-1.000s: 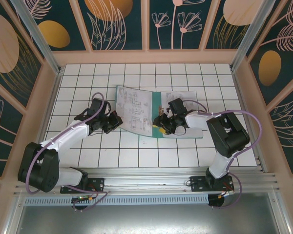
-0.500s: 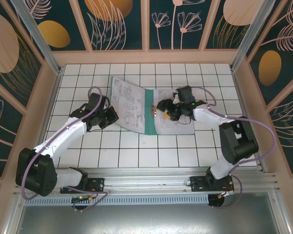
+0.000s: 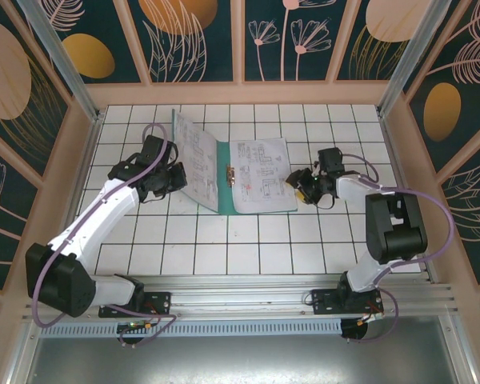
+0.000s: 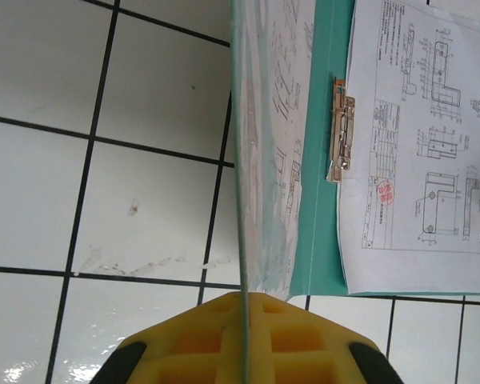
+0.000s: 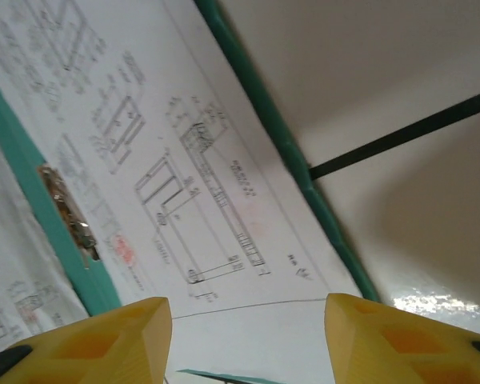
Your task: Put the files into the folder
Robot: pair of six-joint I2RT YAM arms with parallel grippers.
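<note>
Teal-green card of the folder (image 3: 221,192) is seen spread open near the middle of the tiled table (image 3: 304,240). One white sheet of the files (image 3: 260,170) is laid flat on the right half, just beside the metal clip (image 3: 230,172). A second printed sheet (image 3: 196,156) is leaned against the left cover, which is raised at a steep tilt. This cover is pinched at its outer edge by the left gripper (image 4: 244,336), whose jaws are closed on it. The right gripper (image 5: 248,336) is placed low at the right edge of the folder, its yellow fingers (image 5: 96,340) well apart with nothing between them. The task is judged nearly done: the papers are inside, and the cover is not yet folded down.
</note>
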